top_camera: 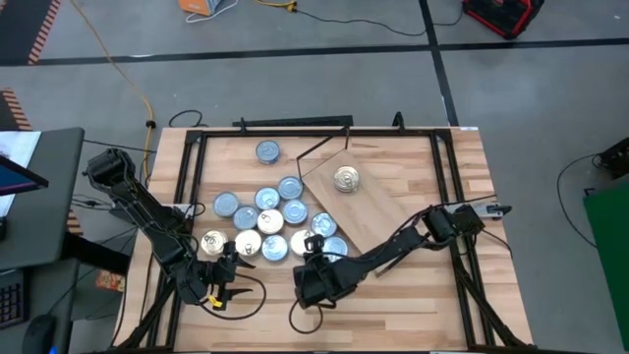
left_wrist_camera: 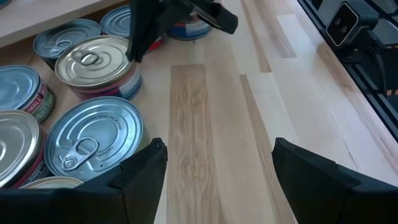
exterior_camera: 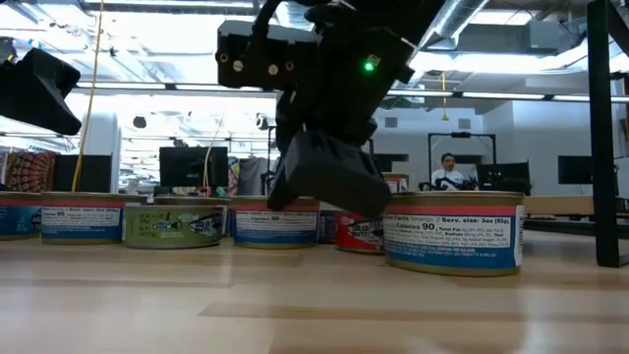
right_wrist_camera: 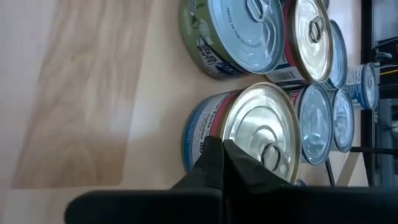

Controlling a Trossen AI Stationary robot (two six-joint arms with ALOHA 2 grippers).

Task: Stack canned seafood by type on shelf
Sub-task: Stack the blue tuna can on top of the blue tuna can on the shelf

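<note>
From above, the right gripper [top_camera: 316, 270] sits at the near edge of the canned seafood [top_camera: 270, 221], one gold-lidded tin alone on the shelf [top_camera: 378, 202]; its wrist view shows fingers pinched together, holding nothing, so picking likely requires reopening, while the left gripper [left_wrist_camera: 214, 171] waits open.

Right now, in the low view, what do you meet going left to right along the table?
Blue-labelled tin → green-labelled tin → right gripper, shut → white-and-blue tin nearest the camera.
</note>
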